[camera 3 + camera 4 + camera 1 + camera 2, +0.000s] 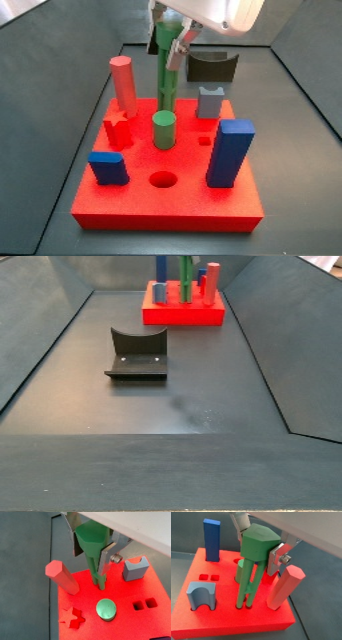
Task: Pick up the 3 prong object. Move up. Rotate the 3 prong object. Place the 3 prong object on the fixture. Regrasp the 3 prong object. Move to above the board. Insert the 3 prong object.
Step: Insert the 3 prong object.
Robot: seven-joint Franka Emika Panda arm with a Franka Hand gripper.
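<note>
Gripper [261, 547] sits above the board [174, 205], its silver fingers [280, 554] clamped on the top end of the 3 prong object [251, 572] — the green bar hangs upright between the plates. In both wrist views its lower end meets the red surface near the middle of one edge of the board [133, 624], two thin prongs showing at the bottom [100, 579]; whether it is already in a hole or only touching the top, cannot tell. In a side view the bar stands vertical [167, 70] toward the far part of the board, right of the tall red hexagonal peg [124, 85] and behind the short round green peg [163, 130]. Grey-blue notched peg [211, 102] is at the far right of the board, tall blue rectangular peg [230, 155] near right, short blue block [108, 168] near left, round empty hole [163, 180] at the near edge between them. Red star-shaped piece [71, 617] and two small square holes [144, 604] also show on the board in a wrist view. The fixture [138, 353] stands on the dark floor [174, 396], well apart from the board [185, 311], nothing resting on it — the same dark bracket shows behind the board in a side view [211, 67].
</note>
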